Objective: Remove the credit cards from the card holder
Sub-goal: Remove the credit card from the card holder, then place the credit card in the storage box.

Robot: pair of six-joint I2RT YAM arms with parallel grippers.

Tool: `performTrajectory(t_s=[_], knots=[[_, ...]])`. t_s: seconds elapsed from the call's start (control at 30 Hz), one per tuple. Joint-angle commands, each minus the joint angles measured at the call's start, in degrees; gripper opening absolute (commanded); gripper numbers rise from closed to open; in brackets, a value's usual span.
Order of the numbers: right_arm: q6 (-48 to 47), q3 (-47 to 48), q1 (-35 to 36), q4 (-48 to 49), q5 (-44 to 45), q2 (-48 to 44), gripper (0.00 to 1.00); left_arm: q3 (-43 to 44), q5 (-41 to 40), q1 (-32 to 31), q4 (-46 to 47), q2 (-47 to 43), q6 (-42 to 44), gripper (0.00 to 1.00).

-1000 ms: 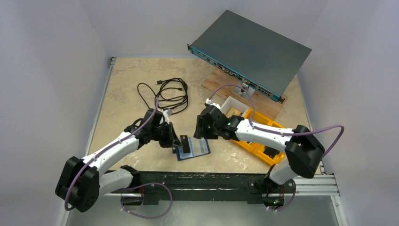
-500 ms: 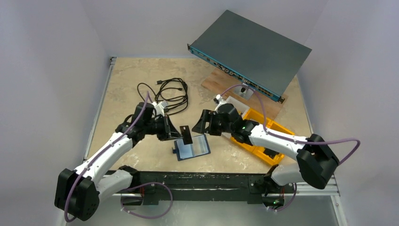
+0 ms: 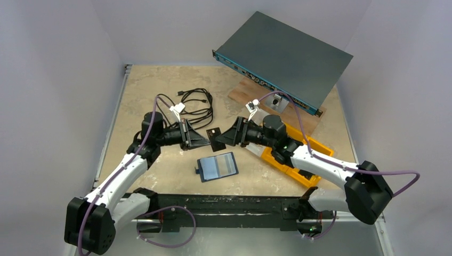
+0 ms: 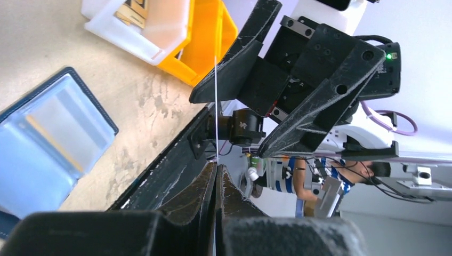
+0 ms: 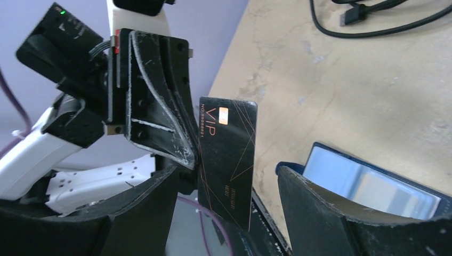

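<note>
The card holder [image 3: 217, 167] lies open on the table, navy outside and light blue inside; it also shows in the left wrist view [image 4: 48, 144] and the right wrist view [image 5: 373, 186]. My left gripper [image 3: 205, 140] is shut on one edge of a black VIP credit card [image 3: 215, 138] and holds it upright in the air beyond the holder. The card shows face-on in the right wrist view [image 5: 226, 160] and edge-on in the left wrist view [image 4: 216, 106]. My right gripper [image 3: 224, 138] is open, with its jaws either side of the card [image 5: 226, 176] and gaps on both sides.
A coiled black cable [image 3: 189, 106] lies at the back left. A grey network switch [image 3: 282, 56] rests on a wooden board at the back right. Yellow bins [image 3: 296, 157] and a white bin [image 3: 265, 118] sit under the right arm.
My left gripper has lifted the black card out of the card holder and carried it up and away. My right gripper has swung to face it, jaws around the card.
</note>
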Motion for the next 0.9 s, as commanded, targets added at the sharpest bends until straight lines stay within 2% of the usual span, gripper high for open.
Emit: performTrajectory(t_s=[0.0,0.2,0.37,0.57,0.6,0.67,0.7,0.77,0.87], knots=[[2.8,-0.4,-0.6,7.8,-5.3,-0.6,0.66,-0.7,4.7,0.4,10.4,-0.4,-4.4,0.00],[4.5,-0.5,-0.8,10.2,-7.7,-0.1,0.55,-0.5,5.6,0.4,11.0,-0.2,-4.2,0.00],[5.2,-0.9,-0.9,11.2,-8.4,0.2,0.34,-0.4,6.2,0.4,10.5,0.2,-3.3,0.00],[5.3,-0.6,-0.9,10.3,-9.3,0.6,0.01,0.7,8.4,0.3,10.1,0.8,-2.5,0.00],[5.0,-0.5,-0.9,9.6,-8.9,0.4,0.00,1.1,8.5,0.3,8.9,0.8,-1.7,0.02],[3.9,0.0,-0.9,6.4,-7.8,-0.2,0.00,1.8,7.9,0.4,5.6,0.4,0.5,0.16],[2.9,0.3,-0.9,3.3,-6.4,-0.9,0.00,2.4,7.0,0.4,2.9,0.0,2.3,0.26],[0.8,1.5,-0.9,-3.1,-3.2,-2.2,0.00,4.4,4.7,0.4,-5.9,-0.7,7.4,0.46],[-1.8,3.5,-0.9,-14.1,3.4,-4.5,0.00,8.0,0.4,0.3,-16.8,-1.3,14.9,0.67]])
